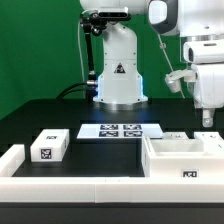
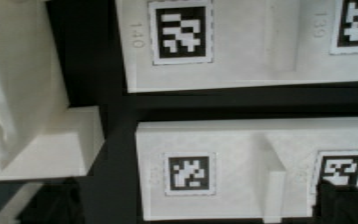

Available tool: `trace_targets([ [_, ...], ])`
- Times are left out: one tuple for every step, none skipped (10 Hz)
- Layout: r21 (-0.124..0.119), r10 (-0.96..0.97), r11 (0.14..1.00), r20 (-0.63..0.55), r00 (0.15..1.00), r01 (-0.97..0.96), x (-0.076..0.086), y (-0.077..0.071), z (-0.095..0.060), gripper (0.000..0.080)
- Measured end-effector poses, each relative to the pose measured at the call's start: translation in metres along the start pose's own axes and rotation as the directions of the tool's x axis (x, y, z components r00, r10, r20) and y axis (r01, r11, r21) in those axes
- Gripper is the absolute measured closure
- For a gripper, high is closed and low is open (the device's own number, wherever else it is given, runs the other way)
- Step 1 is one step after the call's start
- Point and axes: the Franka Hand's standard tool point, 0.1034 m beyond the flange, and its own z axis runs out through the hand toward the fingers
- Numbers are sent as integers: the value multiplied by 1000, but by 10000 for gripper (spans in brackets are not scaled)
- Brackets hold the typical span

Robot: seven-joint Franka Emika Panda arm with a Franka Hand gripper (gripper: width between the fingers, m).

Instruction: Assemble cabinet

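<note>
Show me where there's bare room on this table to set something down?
Bare black table lies between the drawer block and the cabinet box, in front of the marker board. Crowded on the exterior view's right, under the fingers.

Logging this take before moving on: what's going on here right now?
The arm's gripper hangs above a flat white piece behind the big white cabinet box at the exterior view's right, holding nothing; the wrist view suggests it is open. A small drawer block lies apart on the black table toward the exterior view's left, untouched. The marker board lies between them, farther back. The block is not yet in the box.
</note>
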Motion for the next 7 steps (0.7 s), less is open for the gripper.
trace_targets([
  [13,25,1000,0,1000,-25,3,-6,5,150],
  [24,28,999,-2,1000,-28,8,-14,10,150],
  [24,28,999,-11,1000,-27,12,-19,14,150],
  [31,41,999,-22,999,-41,14,-29,25,150],
  [40,44,998,-28,999,-42,17,-33,32,150],
  [43,42,998,-37,998,-40,20,-36,38,150],
  [47,42,998,-39,998,-40,21,-36,41,150],
])
